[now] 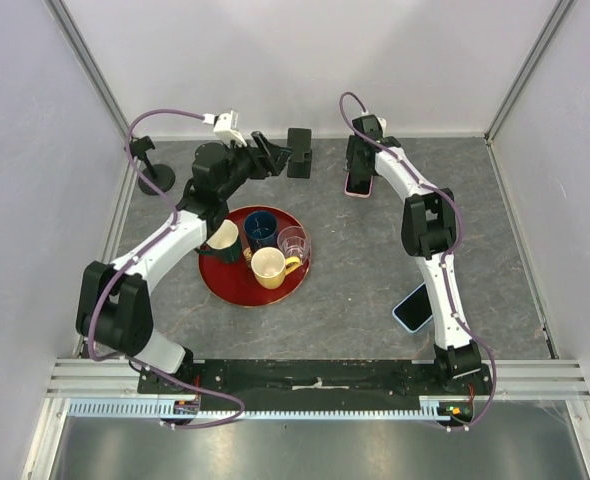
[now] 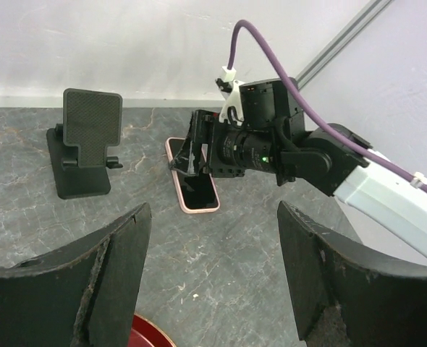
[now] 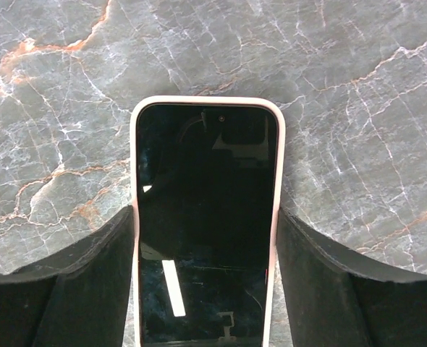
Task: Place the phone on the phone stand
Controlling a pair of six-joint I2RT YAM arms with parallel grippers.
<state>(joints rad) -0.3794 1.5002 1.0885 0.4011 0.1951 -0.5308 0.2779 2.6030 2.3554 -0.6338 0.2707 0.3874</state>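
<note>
Right gripper [image 3: 206, 217] clasps the pink-cased phone [image 3: 206, 173] by its long edges, flat on the marbled table [image 3: 54, 72]. Left gripper [image 2: 213, 213] gapes empty, facing the phone stand [image 2: 89, 141].

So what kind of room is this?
Probably a robot lab test cell: left arm and right arm bolted to a metal rail, plain white walls boxing in a grey tabletop.
</note>
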